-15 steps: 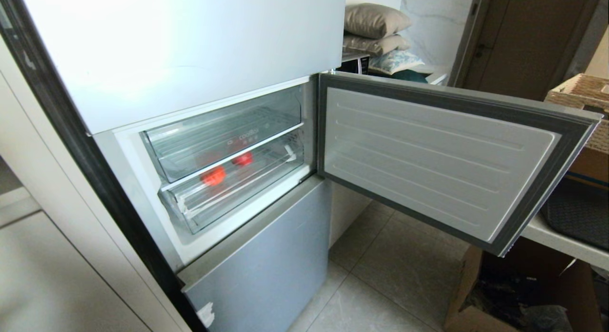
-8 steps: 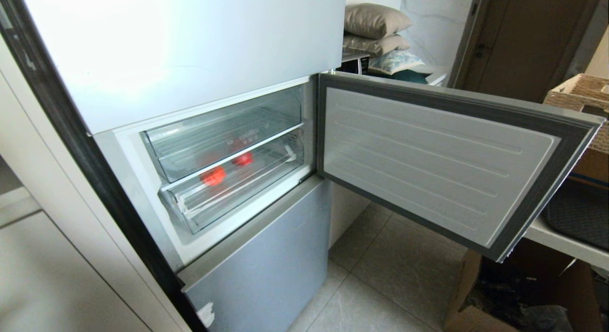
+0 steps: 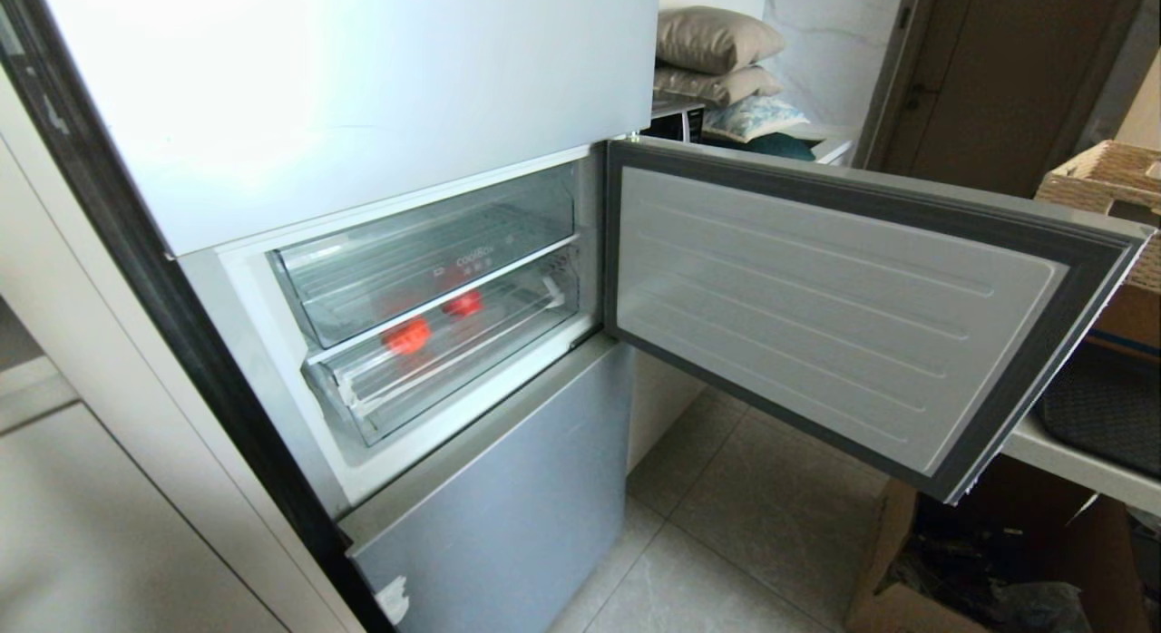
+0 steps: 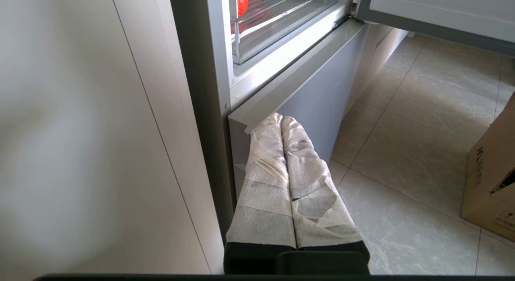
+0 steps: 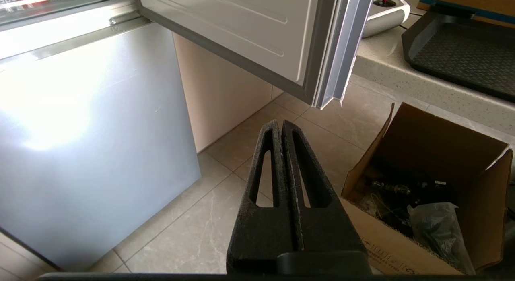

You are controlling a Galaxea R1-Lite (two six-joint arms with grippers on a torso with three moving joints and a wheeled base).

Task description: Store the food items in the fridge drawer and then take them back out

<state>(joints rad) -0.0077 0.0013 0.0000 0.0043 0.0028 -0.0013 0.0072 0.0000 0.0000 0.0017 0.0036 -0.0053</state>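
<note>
The fridge's middle compartment stands open in the head view, with two clear drawers stacked inside. Two orange-red food items (image 3: 406, 335) (image 3: 464, 303) show through the plastic of the lower fridge drawer (image 3: 453, 379), which is pushed in. The upper clear bin (image 3: 426, 257) looks empty. In the left wrist view two red items show inside the drawer (image 4: 281, 27). My left gripper (image 4: 281, 119), wrapped in white tape, is shut and empty, low beside the fridge's bottom door. The black right gripper (image 5: 280, 124) is shut and empty above the floor. Neither arm shows in the head view.
The compartment door (image 3: 816, 297) swings out to the right, over the tiled floor (image 3: 726, 542). An open cardboard box (image 5: 434, 184) sits on the floor under a counter (image 3: 1070, 452) with a black tray (image 5: 462, 51) and a wicker basket (image 3: 1107, 180). A pale cabinet panel (image 4: 80, 132) flanks the fridge.
The open door's outer edge has swayed slightly. The drawers, the red items and both arms have stayed where they were.
</note>
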